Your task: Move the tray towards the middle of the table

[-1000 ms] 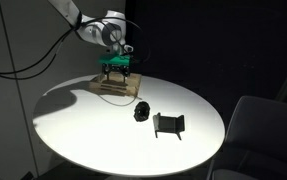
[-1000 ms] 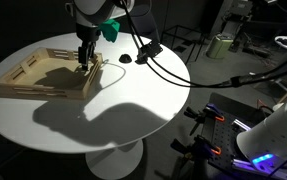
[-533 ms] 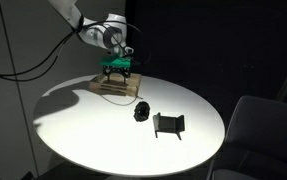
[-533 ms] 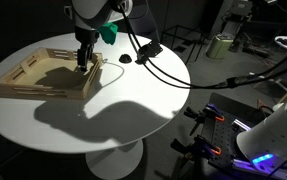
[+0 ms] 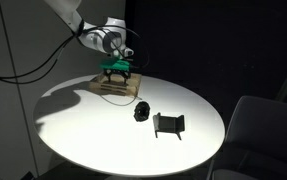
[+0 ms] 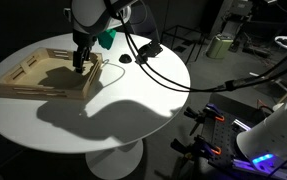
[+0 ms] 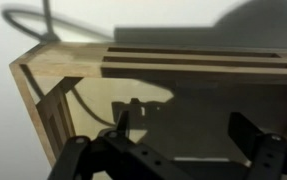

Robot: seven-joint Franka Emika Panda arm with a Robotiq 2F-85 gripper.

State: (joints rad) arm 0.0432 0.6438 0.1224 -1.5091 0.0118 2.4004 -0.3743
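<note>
gripper (image 6: 80,63): my fingers spread, over right end of shallow rectangular light-wood tray (image 6: 33,90) | tray: on left side of round white table (image 6: 133,112)

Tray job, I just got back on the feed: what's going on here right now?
The arm's tool hangs low over one end of the light-wood tray, which sits near the edge of the round white table. In the wrist view its fingers stand apart over the tray floor, gripping nothing. A black bracket and a small black roundish object lie nearer the middle, apart from the tray.
</note>
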